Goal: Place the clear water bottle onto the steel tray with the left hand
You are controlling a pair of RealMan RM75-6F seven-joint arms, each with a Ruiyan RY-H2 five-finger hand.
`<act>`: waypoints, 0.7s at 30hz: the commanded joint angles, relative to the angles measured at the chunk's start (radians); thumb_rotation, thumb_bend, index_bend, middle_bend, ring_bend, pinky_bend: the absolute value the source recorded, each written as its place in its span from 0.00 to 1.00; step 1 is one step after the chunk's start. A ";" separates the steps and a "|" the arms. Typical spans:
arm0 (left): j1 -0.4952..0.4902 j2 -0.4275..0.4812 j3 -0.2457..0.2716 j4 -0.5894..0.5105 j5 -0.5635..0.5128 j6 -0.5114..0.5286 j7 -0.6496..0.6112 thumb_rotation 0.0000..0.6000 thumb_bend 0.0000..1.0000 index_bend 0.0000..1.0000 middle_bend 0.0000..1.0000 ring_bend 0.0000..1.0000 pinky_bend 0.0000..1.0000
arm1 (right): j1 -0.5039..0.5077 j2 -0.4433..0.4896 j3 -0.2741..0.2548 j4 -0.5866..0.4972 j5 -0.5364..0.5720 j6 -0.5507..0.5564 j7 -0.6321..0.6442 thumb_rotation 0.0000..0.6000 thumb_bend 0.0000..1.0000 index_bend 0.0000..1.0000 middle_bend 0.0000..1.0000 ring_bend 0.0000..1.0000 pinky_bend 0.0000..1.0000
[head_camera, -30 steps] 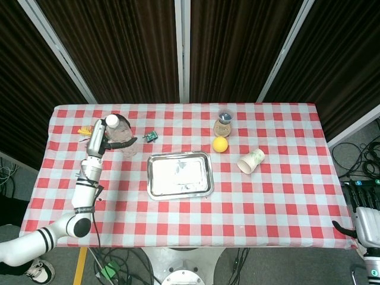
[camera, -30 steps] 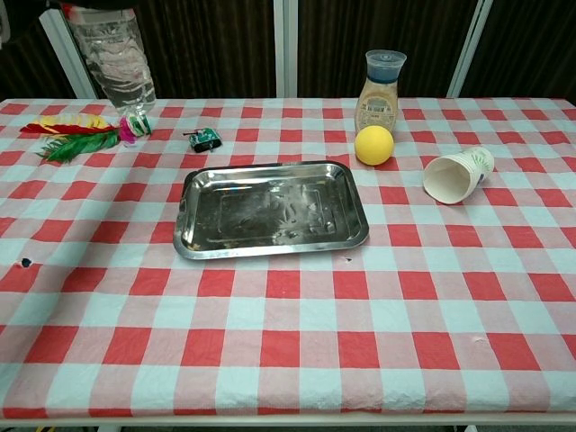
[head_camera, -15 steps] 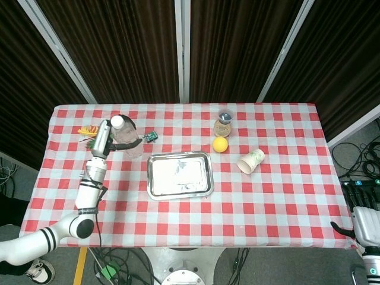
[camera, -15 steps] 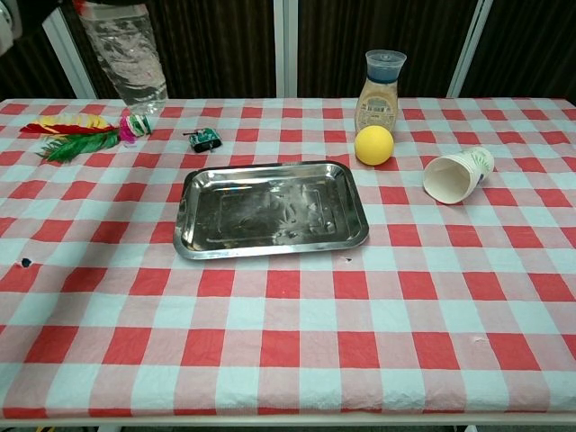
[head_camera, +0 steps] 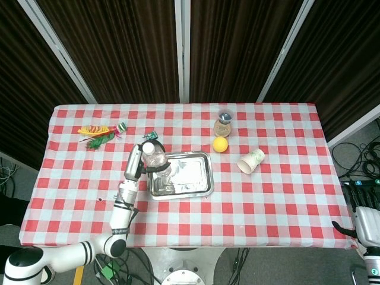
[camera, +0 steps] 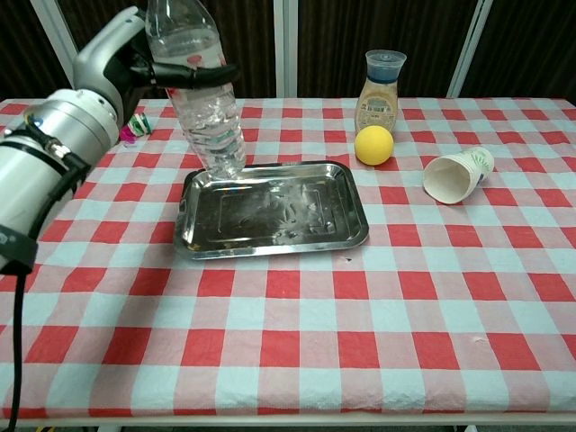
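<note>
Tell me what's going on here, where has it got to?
The robot's left hand grips the clear water bottle around its upper body and holds it, tilted slightly, over the left end of the steel tray. Whether the bottle's base touches the tray yet cannot be told, and the hand has not let go. The right hand sits off the table's right edge, holding nothing. A yellow ball, a tipped paper cup and a capped jar lie to the tray's right.

This looks like a robot test lab, not a home. A table point(head_camera: 285, 196) in a red checked cloth stands before dark curtains point(head_camera: 119, 47), with loose cables point(head_camera: 356, 157) on a grey floor point(head_camera: 350, 139).
</note>
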 commanded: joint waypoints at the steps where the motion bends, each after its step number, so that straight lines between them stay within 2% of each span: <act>1: 0.004 -0.033 0.039 0.040 0.036 0.013 -0.007 1.00 0.19 0.61 0.66 0.52 0.54 | 0.003 -0.001 0.001 -0.003 0.001 -0.004 -0.002 1.00 0.09 0.00 0.04 0.00 0.00; 7: 0.012 -0.089 0.057 0.102 0.041 0.006 -0.032 1.00 0.19 0.61 0.65 0.52 0.54 | 0.005 -0.001 0.003 -0.008 0.011 -0.011 -0.012 1.00 0.09 0.00 0.04 0.00 0.00; 12: 0.003 -0.151 0.071 0.200 0.067 0.010 -0.045 1.00 0.19 0.61 0.65 0.52 0.54 | 0.005 -0.001 0.004 -0.010 0.016 -0.013 -0.015 1.00 0.09 0.00 0.04 0.00 0.00; 21: -0.022 -0.238 0.049 0.384 0.059 -0.035 -0.116 1.00 0.19 0.61 0.65 0.52 0.54 | 0.007 0.005 0.006 -0.014 0.024 -0.024 -0.003 1.00 0.09 0.00 0.04 0.00 0.00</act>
